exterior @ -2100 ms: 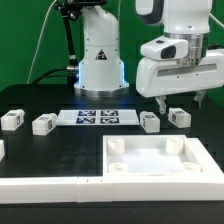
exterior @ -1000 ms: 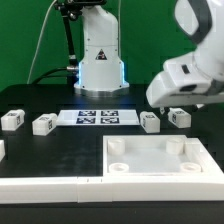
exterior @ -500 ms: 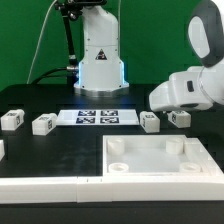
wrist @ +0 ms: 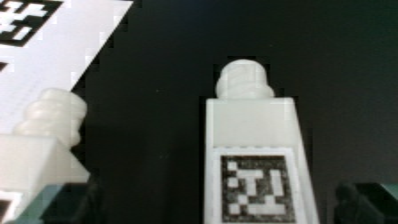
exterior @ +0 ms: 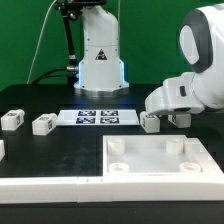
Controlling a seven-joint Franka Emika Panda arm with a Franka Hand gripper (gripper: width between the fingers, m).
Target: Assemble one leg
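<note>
Tray [exterior: 150, 160]: 4 sockets [exterior: 118, 147]. Legs [exterior: 43, 124]: 4, all outside it. Gripper [wrist: 214, 198], fingers apart, straddles 1 leg [wrist: 249, 120], at 3 o'clock from the marker board [exterior: 97, 118] in the exterior view.

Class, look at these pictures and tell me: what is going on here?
A Panda arm is assembling furniture. Its gripper is open, low over the table, straddling one leg, not yet gripped. A second leg lies beside it, near the marker board. Two more legs wait at the exterior view's left, and the large white tray-like piece sits in front, its sockets empty.
</note>
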